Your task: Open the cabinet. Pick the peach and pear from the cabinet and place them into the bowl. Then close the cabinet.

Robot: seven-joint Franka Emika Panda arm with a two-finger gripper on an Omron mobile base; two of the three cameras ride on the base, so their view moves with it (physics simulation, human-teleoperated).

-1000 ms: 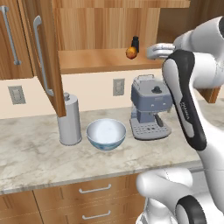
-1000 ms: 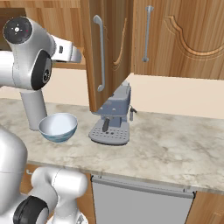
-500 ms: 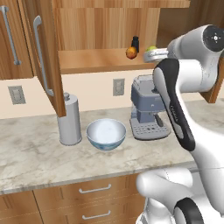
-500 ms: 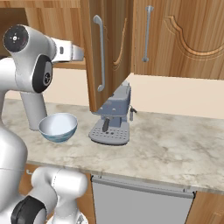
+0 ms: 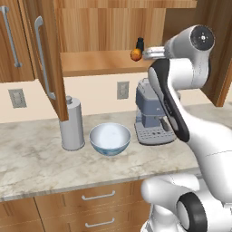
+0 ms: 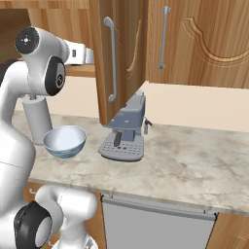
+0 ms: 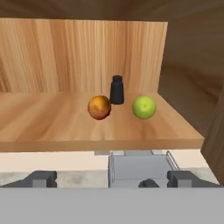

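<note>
Brown wooden cabinet (image 5: 45, 59) open. My jaws wide apart, empty, facing shelf mid-frame: red-orange round peach (image 7: 99, 107), yellow-green pear (image 7: 144, 107). Next: advance, straddle peach, close.

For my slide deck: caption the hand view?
Open fingers face the cabinet shelf holding peach, pear and dark bottle.
</note>
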